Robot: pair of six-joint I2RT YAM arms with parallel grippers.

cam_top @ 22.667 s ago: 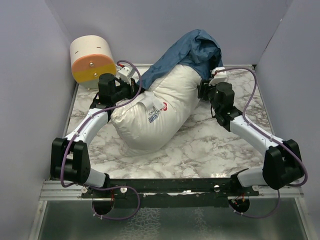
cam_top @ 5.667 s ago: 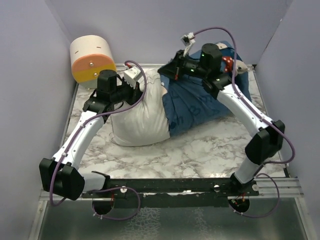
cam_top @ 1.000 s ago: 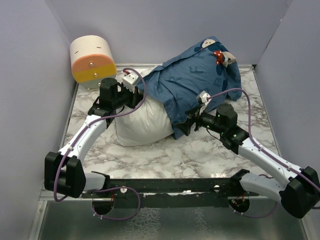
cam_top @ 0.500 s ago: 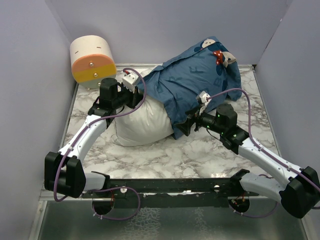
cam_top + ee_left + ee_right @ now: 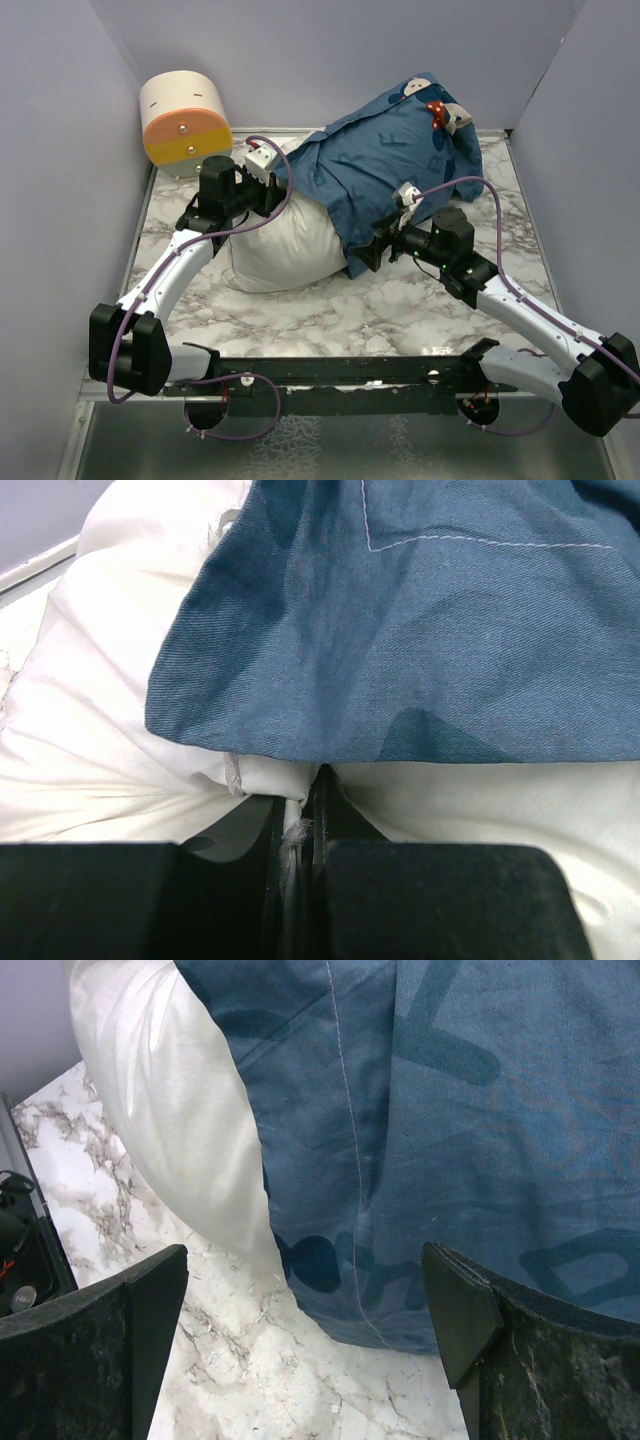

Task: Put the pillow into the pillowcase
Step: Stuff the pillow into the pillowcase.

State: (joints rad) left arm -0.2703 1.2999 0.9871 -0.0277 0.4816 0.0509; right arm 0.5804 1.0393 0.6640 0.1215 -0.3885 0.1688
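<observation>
The left gripper (image 5: 300, 825) is clamped tight on a pinch of white cloth from the pillow (image 5: 90, 730), right under the hem of the pillowcase (image 5: 420, 630). The right gripper (image 5: 305, 1290) stands spread wide and holds nothing. Its fingers (image 5: 110, 1350) sit to either side of the pillowcase's lower corner at the pillow's near side (whether they brush the fabric I cannot tell).

The dark blue pillowcase is the one container here. It holds the pillow's far right part and bulges full, while the pillow's near left end sticks out bare onto the marble table (image 5: 400, 300).

Only the left wrist view shows the pinch itself; from above, those fingers are buried against the pillow's left side. The right wrist view gives the stitched seam (image 5: 345, 1090) and dark blue letters (image 5: 450, 1040) up close. The top view alone shows a mouse face (image 5: 435, 105) with a red bow at the pillow's far end, and a cream-and-orange drum (image 5: 182, 120) off the pillow's far left.
</observation>
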